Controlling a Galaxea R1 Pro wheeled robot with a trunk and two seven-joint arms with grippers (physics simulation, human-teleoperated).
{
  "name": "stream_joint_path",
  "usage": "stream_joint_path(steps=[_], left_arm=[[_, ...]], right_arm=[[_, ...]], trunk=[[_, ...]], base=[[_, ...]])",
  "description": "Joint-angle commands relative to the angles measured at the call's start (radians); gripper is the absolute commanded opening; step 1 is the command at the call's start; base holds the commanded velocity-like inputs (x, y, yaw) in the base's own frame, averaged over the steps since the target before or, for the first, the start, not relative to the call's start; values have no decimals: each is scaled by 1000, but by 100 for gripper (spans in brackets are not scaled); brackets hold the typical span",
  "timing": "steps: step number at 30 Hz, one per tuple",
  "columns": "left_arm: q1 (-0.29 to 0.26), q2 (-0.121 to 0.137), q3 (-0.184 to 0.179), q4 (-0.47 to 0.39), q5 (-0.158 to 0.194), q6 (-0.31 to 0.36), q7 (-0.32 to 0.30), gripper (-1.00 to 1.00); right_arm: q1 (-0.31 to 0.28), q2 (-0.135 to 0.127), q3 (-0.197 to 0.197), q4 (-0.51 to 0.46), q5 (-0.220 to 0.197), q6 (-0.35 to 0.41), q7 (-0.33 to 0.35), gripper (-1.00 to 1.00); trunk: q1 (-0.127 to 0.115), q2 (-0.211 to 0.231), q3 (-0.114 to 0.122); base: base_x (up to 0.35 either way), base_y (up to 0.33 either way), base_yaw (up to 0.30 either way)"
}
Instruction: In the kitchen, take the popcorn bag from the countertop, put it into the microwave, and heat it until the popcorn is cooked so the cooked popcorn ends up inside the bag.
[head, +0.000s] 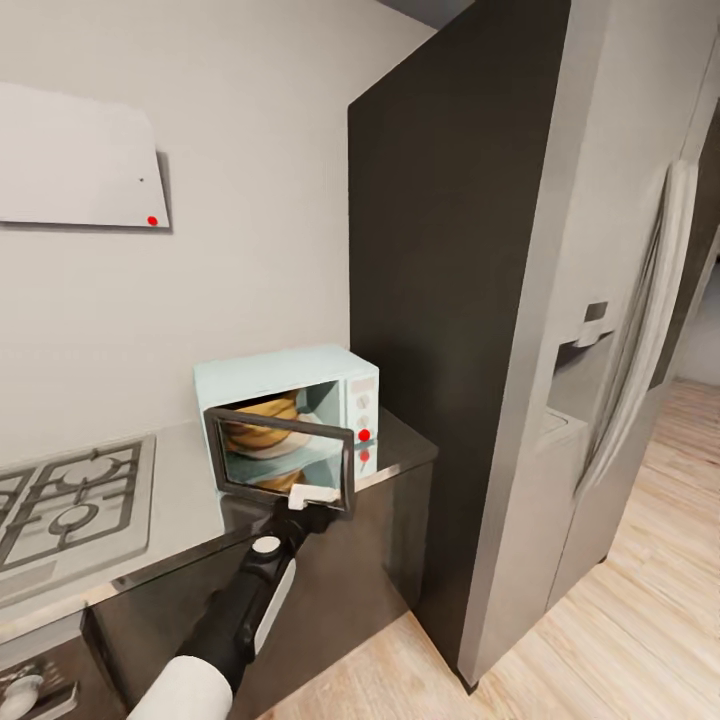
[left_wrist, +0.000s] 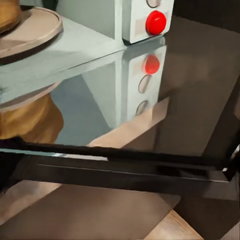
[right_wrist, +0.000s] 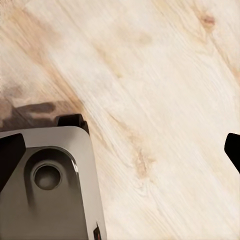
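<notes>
I am extending my left arm toward the small pale mint-blue boxy microwave (head: 290, 415) that is sitting at the end of the smooth grey reflective tabletop (head: 180, 500), beside the tall dark cabinet side panel (head: 440, 300). Its dark glass door with the grey frame (head: 285, 460) is standing partly swung open, and my left fingers (head: 312, 497) are meeting its lower outer edge. I cannot tell whether they are gripping that edge or only pressing against it, since the door is hiding their tips.

The small tan-brown burlap-like popcorn bag (head: 262, 420) is resting inside the microwave cavity on the round beige turntable plate (left_wrist: 30, 30), so I am judging placement as done and the door as the step in hand. The door is angled so that an inward push should be closing it.

The red round button (left_wrist: 155, 22) on the pale side control panel (head: 362, 405) is lying just beyond the door's swing, presumably next in line.

My right fingers (right_wrist: 120, 145) are hanging well spread over the light wooden plank floor (right_wrist: 150, 75), holding nothing, parked clear of the work.
</notes>
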Motion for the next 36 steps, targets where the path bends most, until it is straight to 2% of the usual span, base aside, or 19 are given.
stream_joint_path(steps=[1, 8, 36], left_arm=[[-1, 0, -6, -3, -6, 6, 8, 100], [-1, 0, -17, -5, -11, 4, 16, 100], [-1, 0, -20, -5, -10, 4, 16, 100]], right_arm=[[-1, 0, -5, 3, -7, -6, 7, 100], [-1, -1, -4, 3, -3, -7, 7, 100], [-1, -1, -4, 3, 2, -7, 7, 100]], trunk=[[0, -1, -1], [0, -1, -1], [0, -1, -1]], base=[[0, 0, 0], [87, 0, 0], [313, 0, 0]])
